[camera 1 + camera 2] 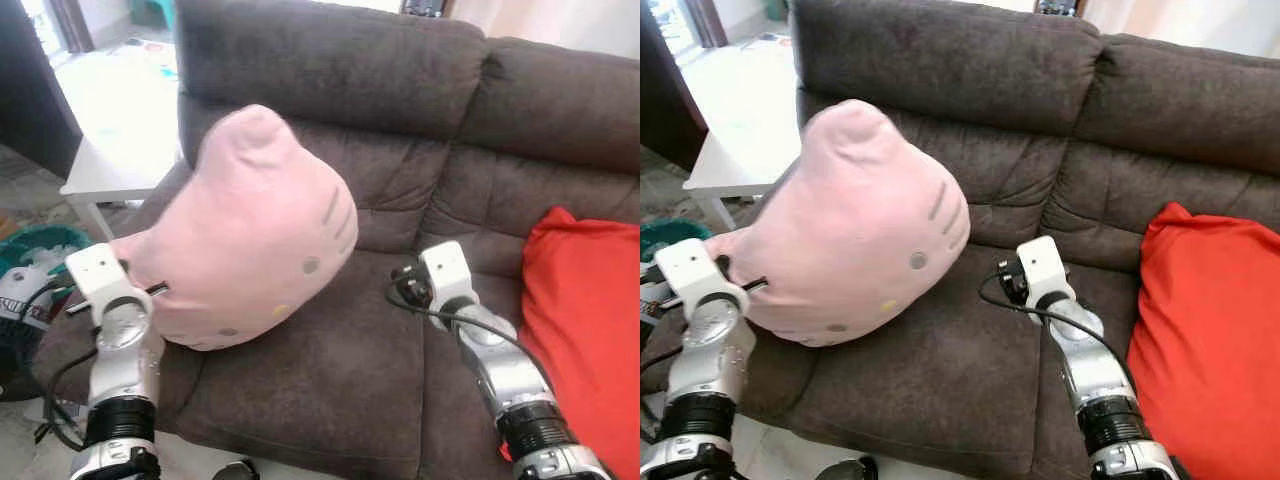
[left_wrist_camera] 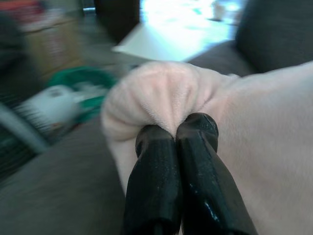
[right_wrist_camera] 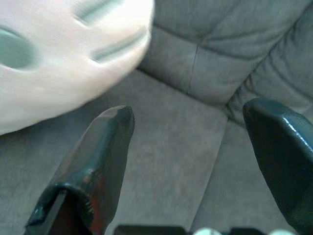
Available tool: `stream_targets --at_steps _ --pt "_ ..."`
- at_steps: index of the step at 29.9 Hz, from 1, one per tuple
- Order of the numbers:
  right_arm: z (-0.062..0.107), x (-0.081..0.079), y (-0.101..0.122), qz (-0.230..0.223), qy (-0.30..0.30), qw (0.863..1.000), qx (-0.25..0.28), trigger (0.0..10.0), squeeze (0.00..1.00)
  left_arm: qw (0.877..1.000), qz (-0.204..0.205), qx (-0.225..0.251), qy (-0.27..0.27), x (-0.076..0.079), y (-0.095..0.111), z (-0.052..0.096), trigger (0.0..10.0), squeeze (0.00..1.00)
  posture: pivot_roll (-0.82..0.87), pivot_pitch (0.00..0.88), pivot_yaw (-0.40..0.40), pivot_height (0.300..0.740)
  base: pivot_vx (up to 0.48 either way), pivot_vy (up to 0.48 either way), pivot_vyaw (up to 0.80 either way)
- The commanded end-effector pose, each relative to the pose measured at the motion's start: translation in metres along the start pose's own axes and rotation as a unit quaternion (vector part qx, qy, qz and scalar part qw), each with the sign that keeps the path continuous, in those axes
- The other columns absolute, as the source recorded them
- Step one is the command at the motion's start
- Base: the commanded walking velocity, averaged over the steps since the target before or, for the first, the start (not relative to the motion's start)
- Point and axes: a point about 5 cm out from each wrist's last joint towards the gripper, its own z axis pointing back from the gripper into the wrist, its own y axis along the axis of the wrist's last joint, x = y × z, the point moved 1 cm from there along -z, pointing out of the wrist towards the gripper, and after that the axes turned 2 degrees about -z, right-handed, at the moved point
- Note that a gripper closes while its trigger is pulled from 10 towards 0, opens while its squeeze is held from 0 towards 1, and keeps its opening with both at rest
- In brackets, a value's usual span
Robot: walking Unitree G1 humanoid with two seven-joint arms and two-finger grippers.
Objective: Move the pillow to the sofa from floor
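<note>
The pink cat-face pillow (image 1: 250,230) rests on the left seat of the dark brown sofa (image 1: 330,390), leaning against the left armrest and backrest. My left gripper (image 2: 176,129) is shut on the pillow's lower left corner, and the pink fabric (image 2: 161,93) bunches up at its black fingertips. My right gripper (image 3: 190,112) is open over the seat cushion, just right of the pillow (image 3: 63,49), with nothing between its fingers. The right wrist (image 1: 445,270) sits at the seam between the two seats.
A red cushion (image 1: 585,330) lies on the right seat. A white side table (image 1: 110,140) stands beyond the left armrest. A green basket (image 1: 40,245) and a white object (image 1: 20,290) sit on the floor at the left.
</note>
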Motion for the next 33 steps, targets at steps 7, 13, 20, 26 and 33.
stream_targets --at_steps 7,13,20,26,33 --pt "0.010 0.002 -0.046 -0.039 -0.029 0.998 -0.047 10.0 0.00 0.976 -0.078 0.002 -0.202 0.056 -0.008 0.013 10.0 0.00 0.18 0.101 -0.117 0.740 0.000 0.000 0.00" --pt "0.015 -0.011 -0.076 -0.063 -0.033 0.995 -0.071 10.0 0.00 0.976 -0.091 0.015 -0.199 0.059 -0.003 0.008 10.0 0.00 0.18 0.098 -0.117 0.740 0.000 0.000 0.00" --pt "0.033 -0.017 -0.122 -0.086 -0.055 0.985 -0.138 10.0 0.00 0.999 -0.016 0.016 0.023 -0.003 0.008 -0.012 10.0 0.00 0.19 0.099 -0.118 0.740 0.000 0.000 0.00" --pt "0.042 -0.017 -0.138 -0.094 -0.064 0.981 -0.160 10.0 0.00 0.991 -0.022 0.024 0.130 -0.038 0.008 -0.010 10.0 0.00 0.19 0.102 -0.118 0.740 0.000 0.000 0.00" --pt "0.040 -0.029 -0.142 -0.099 -0.065 0.978 -0.170 10.0 0.00 0.997 -0.044 0.026 0.053 -0.005 0.001 -0.006 10.0 0.00 0.19 0.097 -0.120 0.740 0.000 0.000 0.00"
